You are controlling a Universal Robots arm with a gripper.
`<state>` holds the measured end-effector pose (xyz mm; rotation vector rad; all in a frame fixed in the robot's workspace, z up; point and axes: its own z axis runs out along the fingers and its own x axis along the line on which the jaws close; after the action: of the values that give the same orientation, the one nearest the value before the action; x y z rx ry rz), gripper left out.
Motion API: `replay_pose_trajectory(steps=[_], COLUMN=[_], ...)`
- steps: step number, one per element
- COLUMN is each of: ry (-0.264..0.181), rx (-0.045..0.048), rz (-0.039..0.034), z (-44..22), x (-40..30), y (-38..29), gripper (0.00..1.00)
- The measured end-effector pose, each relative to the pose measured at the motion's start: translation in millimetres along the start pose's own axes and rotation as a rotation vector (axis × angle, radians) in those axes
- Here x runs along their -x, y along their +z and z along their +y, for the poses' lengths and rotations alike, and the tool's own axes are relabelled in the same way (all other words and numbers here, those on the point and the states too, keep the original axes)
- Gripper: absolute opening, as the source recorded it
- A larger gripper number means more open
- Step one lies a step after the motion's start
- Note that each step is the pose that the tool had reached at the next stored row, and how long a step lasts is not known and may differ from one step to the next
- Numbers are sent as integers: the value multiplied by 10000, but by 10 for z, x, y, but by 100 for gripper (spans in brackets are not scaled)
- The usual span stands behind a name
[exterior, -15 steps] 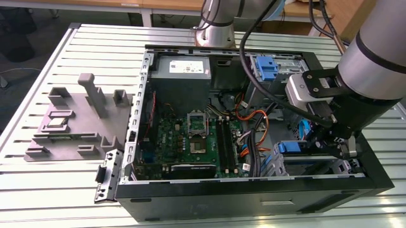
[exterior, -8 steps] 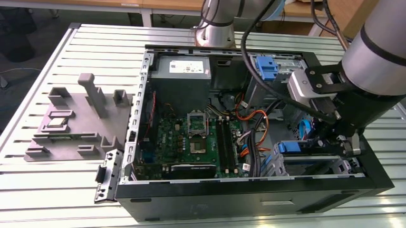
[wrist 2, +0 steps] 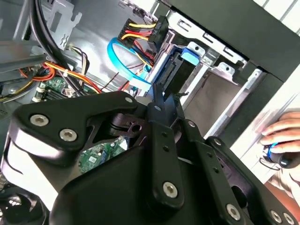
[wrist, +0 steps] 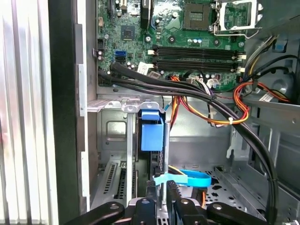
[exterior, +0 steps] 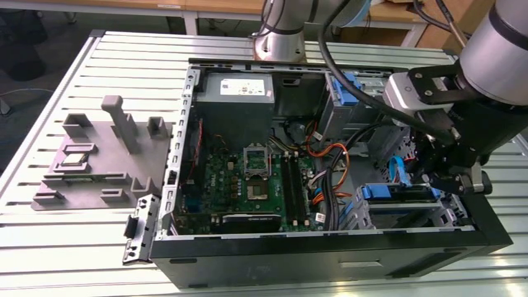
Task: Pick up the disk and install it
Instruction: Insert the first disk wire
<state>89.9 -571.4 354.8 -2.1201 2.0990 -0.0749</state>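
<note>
Black computer case (exterior: 330, 260) on ribbed silver table (exterior: 74, 247); inside case, green motherboard (exterior: 247, 185), blue disk carrier (exterior: 400, 193), orange-red-yellow wires (wrist: 243, 101), light-blue cable (wrist 2: 123, 63). Grey fixture (exterior: 99, 158) beside case. Black gripper (wrist: 161, 194).

Silver-grey cylindrical arm (exterior: 503, 49) with black joint housings and a pale grey camera block bolted beside the computer case (exterior: 330, 247). Black cables looped from the base. Matte black gripper (wrist 2: 161, 101): broad angular linkages studded with silver screw heads, narrow fingers.
</note>
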Motion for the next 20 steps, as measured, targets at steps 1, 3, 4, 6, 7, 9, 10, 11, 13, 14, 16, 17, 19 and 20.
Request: replay_pose_trajectory(steps=[1, 3, 4, 6, 7, 9, 10, 11, 13, 14, 16, 17, 19, 20], ry=[0, 0, 0, 20, 35, 52, 52, 53, 54, 54, 54, 54, 54, 54], rx=[0, 0, 2, 270, 467, 684, 685, 697, 708, 709, 711, 712, 714, 714], rz=[-1, -2, -2, 0, 0, -3, -3, -3, -3, -3, -3, -3, -3, -3], z=[0, 0, 0, -4, -6, -8, -8, -8, -8, -8, -8, -8, -8, -8], x=[0, 0, 0, 0, -1, 0, 0, 0, -1, -1, 0, -1, 0, 0], y=[0, 0, 0, 2, 5, 7, 7, 7, 7, 7, 7, 7, 7, 7], gripper=[24, 24, 24, 24, 24, 24, 24, 24, 24, 24, 24, 24, 24, 24])
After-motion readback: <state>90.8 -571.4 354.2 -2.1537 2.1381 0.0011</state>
